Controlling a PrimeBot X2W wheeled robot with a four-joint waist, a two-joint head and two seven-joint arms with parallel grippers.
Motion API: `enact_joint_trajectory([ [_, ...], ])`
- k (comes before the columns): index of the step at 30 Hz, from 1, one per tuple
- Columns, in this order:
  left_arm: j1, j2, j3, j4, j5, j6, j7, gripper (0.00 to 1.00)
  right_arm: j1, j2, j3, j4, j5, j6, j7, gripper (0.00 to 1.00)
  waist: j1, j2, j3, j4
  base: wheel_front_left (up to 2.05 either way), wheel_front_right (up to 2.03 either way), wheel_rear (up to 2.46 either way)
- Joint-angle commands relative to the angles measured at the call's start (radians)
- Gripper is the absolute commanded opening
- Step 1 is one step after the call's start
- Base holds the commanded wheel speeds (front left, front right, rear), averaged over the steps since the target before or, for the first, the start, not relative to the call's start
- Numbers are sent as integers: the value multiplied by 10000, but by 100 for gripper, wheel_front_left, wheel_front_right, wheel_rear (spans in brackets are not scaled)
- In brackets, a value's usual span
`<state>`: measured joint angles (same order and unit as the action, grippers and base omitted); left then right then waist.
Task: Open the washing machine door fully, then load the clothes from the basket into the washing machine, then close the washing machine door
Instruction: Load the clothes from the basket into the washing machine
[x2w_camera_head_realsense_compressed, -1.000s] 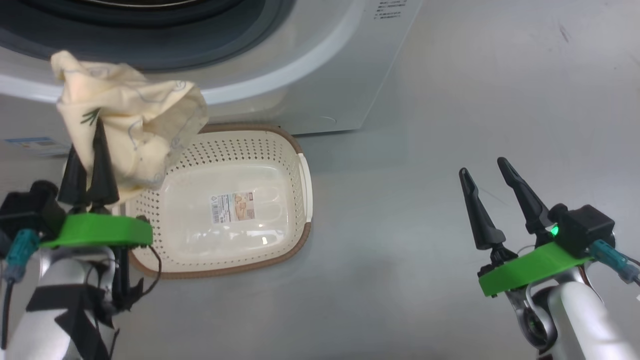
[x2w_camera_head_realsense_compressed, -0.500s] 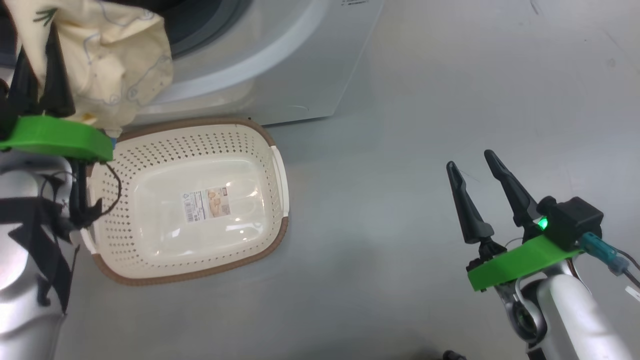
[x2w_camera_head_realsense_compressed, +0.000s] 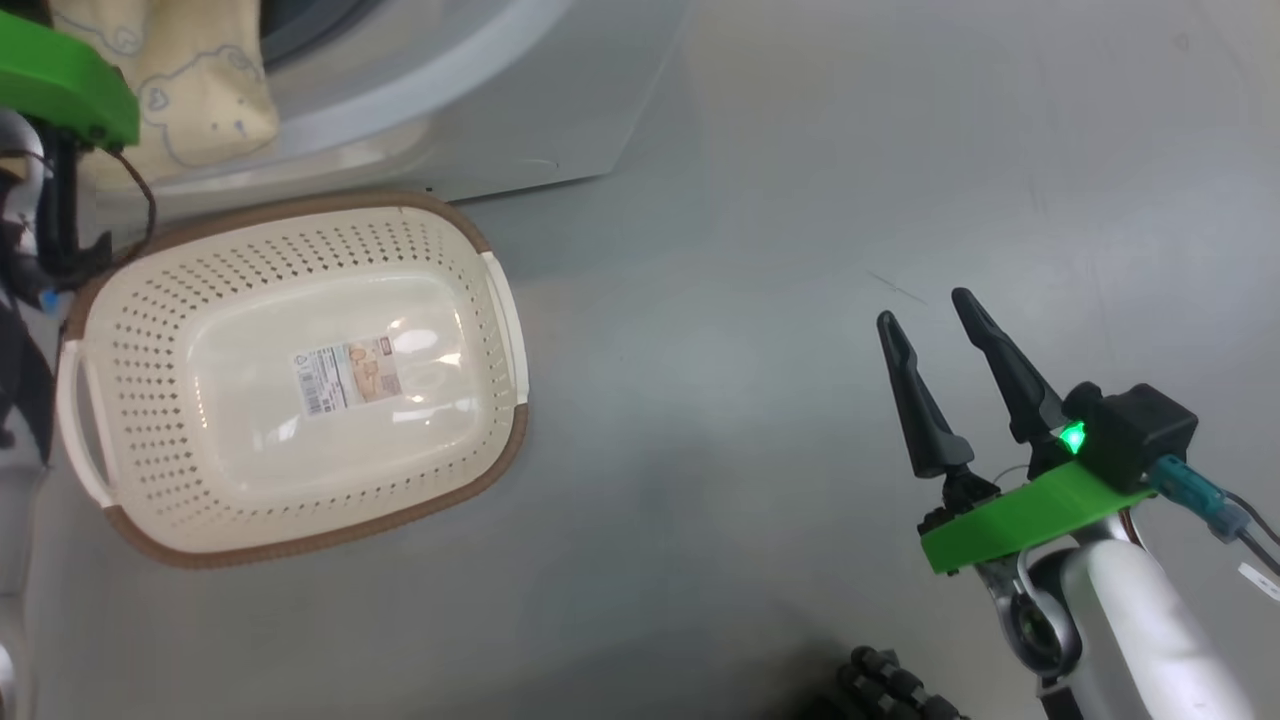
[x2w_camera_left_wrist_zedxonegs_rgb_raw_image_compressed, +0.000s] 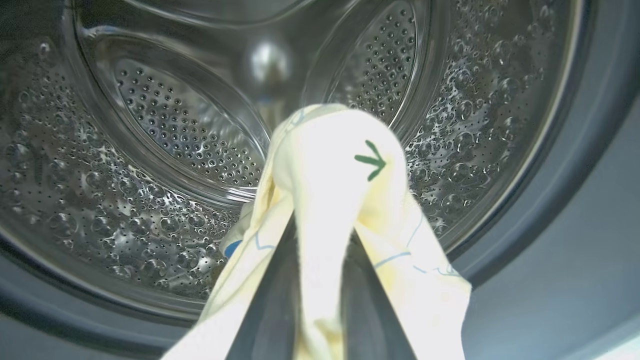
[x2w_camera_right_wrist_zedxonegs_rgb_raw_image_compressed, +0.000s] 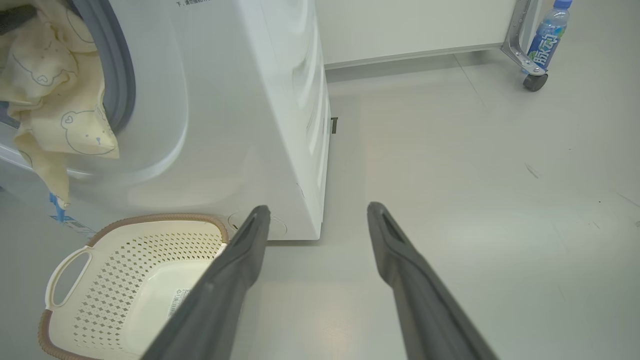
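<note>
Moved toward the drum since a second ago, the cream-yellow, bear-printed clothes (x2w_camera_left_wrist_zedxonegs_rgb_raw_image_compressed: 330, 165) are being held at the far-left washing machine (x2w_camera_right_wrist_zedxonegs_rgb_raw_image_compressed: 240, 100) mouth, clamped in the left gripper (x2w_camera_left_wrist_zedxonegs_rgb_raw_image_compressed: 322, 235). The right gripper (x2w_camera_head_realsense_compressed: 923, 308) is being held spread.

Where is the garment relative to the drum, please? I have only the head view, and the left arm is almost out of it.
Observer: In the left wrist view the cream garment is pinched between the left fingers at the mouth of the steel drum.
Operator: Thank you. Does any of it hang outside?
Observer: Yes. In the right wrist view its tail hangs down in front of the washing machine, below the opening.
</note>
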<state>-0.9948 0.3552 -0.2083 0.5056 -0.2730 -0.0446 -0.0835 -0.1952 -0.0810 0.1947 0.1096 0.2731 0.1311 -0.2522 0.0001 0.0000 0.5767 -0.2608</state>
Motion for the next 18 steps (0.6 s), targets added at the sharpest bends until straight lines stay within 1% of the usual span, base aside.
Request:
enact_joint_trajectory([
  [1,-623,543,216,-167,82,-68,127,0,-130,7,178,-324,54,-4,-95,100,-1,0,275,-142,0,0,0],
  [9,-2428,594,-133,826,270,-269,570,0,-291,124,389,-352,148,-4,-95,100,-1,0,1159,-284,0,0,0],
  [18,-4206,580,-538,2021,606,-357,535,0,-505,244,810,-291,352,-4,-95,100,-1,0,1898,-531,0,0,0],
])
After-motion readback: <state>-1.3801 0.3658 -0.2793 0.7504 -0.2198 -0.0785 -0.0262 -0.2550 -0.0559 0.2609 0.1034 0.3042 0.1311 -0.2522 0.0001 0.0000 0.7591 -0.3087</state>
